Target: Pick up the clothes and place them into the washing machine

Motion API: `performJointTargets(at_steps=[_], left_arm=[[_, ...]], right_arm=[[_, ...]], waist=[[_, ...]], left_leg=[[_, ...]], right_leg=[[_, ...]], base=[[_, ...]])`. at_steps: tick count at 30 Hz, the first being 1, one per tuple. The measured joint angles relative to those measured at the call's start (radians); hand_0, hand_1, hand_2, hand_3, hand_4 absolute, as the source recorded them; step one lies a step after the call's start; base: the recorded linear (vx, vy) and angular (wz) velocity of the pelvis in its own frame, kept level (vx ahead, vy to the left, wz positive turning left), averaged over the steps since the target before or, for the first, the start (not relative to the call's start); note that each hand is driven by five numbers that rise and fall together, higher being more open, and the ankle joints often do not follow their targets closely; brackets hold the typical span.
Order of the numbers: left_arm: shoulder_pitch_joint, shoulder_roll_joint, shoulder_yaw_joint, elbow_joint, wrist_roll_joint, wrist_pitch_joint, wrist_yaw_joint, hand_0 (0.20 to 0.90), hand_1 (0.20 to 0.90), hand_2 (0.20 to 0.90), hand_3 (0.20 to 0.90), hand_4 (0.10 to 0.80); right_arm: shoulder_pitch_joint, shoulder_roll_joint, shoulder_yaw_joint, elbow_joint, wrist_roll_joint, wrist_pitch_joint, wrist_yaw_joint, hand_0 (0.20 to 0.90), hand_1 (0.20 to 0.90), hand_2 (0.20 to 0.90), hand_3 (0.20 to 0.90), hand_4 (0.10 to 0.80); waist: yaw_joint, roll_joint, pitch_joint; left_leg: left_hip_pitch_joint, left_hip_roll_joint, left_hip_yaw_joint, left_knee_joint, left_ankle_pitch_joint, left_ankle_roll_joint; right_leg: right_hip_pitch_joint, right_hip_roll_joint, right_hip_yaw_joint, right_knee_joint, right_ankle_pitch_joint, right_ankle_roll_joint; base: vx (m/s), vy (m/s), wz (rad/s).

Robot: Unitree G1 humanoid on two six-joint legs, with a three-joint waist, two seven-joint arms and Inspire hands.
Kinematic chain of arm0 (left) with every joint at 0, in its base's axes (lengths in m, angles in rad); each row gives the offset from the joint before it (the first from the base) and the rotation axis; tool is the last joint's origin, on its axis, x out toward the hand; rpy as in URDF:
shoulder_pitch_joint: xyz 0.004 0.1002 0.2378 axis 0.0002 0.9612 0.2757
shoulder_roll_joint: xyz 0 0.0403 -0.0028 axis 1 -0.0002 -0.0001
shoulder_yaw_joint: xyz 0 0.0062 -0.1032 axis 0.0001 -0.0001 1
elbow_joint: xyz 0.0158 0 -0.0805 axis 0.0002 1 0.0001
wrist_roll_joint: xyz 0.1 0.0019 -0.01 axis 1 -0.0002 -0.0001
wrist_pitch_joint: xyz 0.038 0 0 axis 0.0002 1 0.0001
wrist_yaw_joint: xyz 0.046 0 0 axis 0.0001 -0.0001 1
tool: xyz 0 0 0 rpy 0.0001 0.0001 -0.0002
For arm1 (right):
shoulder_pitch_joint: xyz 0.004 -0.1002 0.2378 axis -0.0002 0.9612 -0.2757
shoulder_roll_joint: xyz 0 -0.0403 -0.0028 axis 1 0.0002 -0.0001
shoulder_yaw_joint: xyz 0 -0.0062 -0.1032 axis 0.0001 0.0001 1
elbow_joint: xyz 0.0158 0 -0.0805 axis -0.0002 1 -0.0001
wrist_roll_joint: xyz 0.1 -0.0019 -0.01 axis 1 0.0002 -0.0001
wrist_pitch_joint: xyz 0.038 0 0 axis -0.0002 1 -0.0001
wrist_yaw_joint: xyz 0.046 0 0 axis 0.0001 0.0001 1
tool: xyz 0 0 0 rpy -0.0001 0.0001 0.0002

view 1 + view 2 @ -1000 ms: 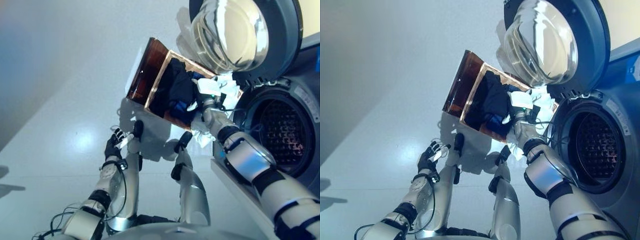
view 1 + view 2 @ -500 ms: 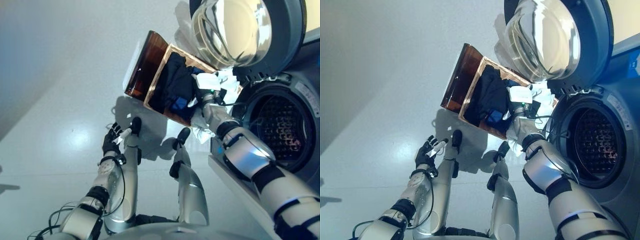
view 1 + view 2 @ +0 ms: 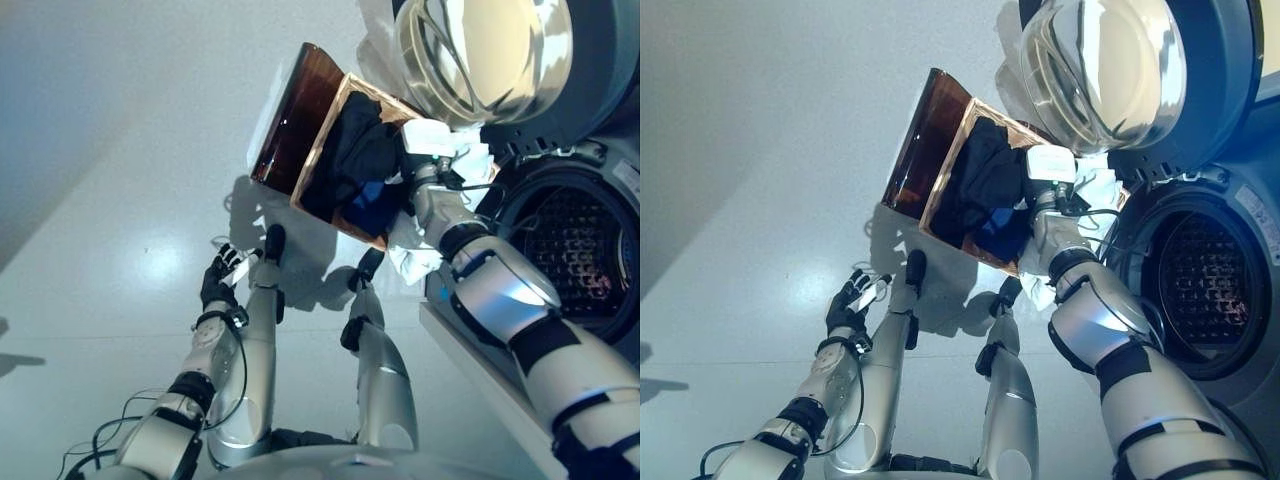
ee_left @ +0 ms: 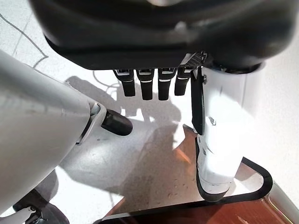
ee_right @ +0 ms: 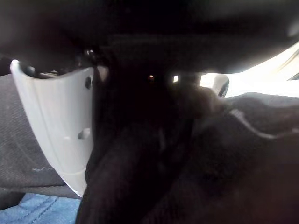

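Amber-brown translucent basket [image 3: 300,125] lies on the pale floor [image 3: 120,180] just beside the washing machine [image 3: 1230,300], its open side facing the camera. Dark clothes [image 3: 360,160] with a patch of blue fabric [image 3: 372,195] fill it. The right robot hand [image 3: 1048,170] is buried among these clothes at the basket's rim; its wrist view shows the white thumb cover [image 5: 60,135] against dark cloth, with the fingers hidden, so whether it grips anything cannot be told. White fabric [image 3: 410,255] lies beneath the right forearm, near the machine's front. The machine's round glass door [image 3: 1100,70] stands open, exposing the perforated drum [image 3: 1190,290]. The left robot hand [image 3: 222,280] hangs over the floor, apart from the basket, fingers relaxed and holding nothing.
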Motion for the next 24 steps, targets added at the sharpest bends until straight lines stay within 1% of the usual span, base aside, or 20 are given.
performJointTargets(at_steps=[7,13,15,17,18,20,21,23,24], left_arm=[[0.0,0.0,0.0,0.001,0.0,0.0,0.001,0.9,0.9,0.9,0.9,0.8],[-0.004,-0.001,0.003,0.016,0.0,0.0,0.003,0.9,0.9,0.9,0.9,0.8],[-0.005,-0.002,0.007,0.03,0.0,0.0,0.004,0.9,0.9,0.9,0.9,0.8],[-0.004,-0.003,0.01,0.03,0.0,0.001,0.008,0.9,0.9,0.9,0.9,0.8],[-0.004,-0.005,0.01,0.03,0.0,0.0,0.013,0.9,0.9,0.9,0.9,0.8],[-0.007,-0.006,0.015,0.031,0.0,-0.003,0.013,0.9,0.9,0.9,0.9,0.8],[-0.006,-0.004,0.021,0.035,0.0,-0.002,0.016,0.9,0.9,0.9,0.9,0.8],[-0.005,-0.005,0.023,0.036,0.001,0.0,0.022,0.9,0.9,0.9,0.9,0.8],[-0.003,-0.006,0.024,0.051,0.001,0.0,0.022,0.9,0.9,0.9,0.9,0.8]], right_arm=[[0.001,0.0,-0.003,0.0,0.0,0.0,-0.001,0.2,0.2,0.2,0.2,0.3],[0.008,0.0,-0.024,-0.024,0.005,-0.001,-0.001,0.2,0.2,0.2,0.2,0.3],[0.022,0.0,-0.024,-0.063,0.025,-0.004,-0.003,0.2,0.2,0.2,0.2,0.3],[0.054,-0.004,-0.048,-0.12,0.061,-0.008,-0.003,0.2,0.2,0.2,0.2,0.3],[0.073,-0.002,-0.059,-0.126,0.078,-0.023,-0.007,0.2,0.2,0.2,0.2,0.3],[0.089,-0.003,-0.07,-0.141,0.103,-0.025,-0.006,0.2,0.2,0.2,0.2,0.3],[0.112,-0.004,-0.096,-0.179,0.129,-0.032,-0.007,0.2,0.2,0.2,0.2,0.3],[0.148,-0.013,-0.145,-0.24,0.176,-0.041,-0.006,0.2,0.2,0.2,0.2,0.3],[0.157,-0.011,-0.144,-0.242,0.201,-0.047,-0.008,0.2,0.2,0.2,0.2,0.3]], waist=[[0.0,0.0,0.0],[0.0,0.001,0.0],[-0.001,0.001,0.0],[-0.006,0.003,0.002],[-0.006,0.005,0.001],[-0.017,0.006,0.0],[-0.031,0.006,-0.001],[-0.036,0.006,-0.001],[-0.037,0.006,-0.001]], left_leg=[[0.0,0.0,0.005,0.005,-0.002,-0.004],[0.017,0.001,0.023,0.005,-0.001,-0.002],[0.033,0.002,0.032,0.005,0.001,0.001],[0.06,0.004,0.045,0.005,-0.002,0.004],[0.077,0.004,0.046,0.004,-0.006,0.003],[0.09,0.002,0.052,0.008,-0.011,-0.001],[0.093,0.002,0.053,0.015,-0.013,0.0],[0.1,0.001,0.064,0.019,-0.014,0.002],[0.112,0.002,0.076,0.021,-0.017,0.003]], right_leg=[[0.0,-0.001,0.001,0.002,0.005,-0.002],[0.007,-0.002,0.01,0.005,0.009,-0.004],[0.009,-0.003,0.024,0.017,0.01,-0.004],[0.029,-0.004,0.031,0.02,0.01,-0.004],[0.043,-0.005,0.032,0.02,0.01,-0.003],[0.057,-0.006,0.034,0.02,0.009,-0.003],[0.06,-0.007,0.037,0.024,0.009,-0.003],[0.062,-0.009,0.05,0.024,-0.002,-0.002],[0.069,-0.009,0.057,0.022,-0.007,0.004]], base=[[0.0,0.0,0.0],[0.015,0.001,-0.05],[0.032,0.01,-0.2],[0.039,0.004,-0.15],[0.055,0.004,-0.1],[0.075,0.004,-0.04],[0.056,-0.002,-0.02],[0.065,0.007,-0.15],[0.062,0.014,-0.21]])
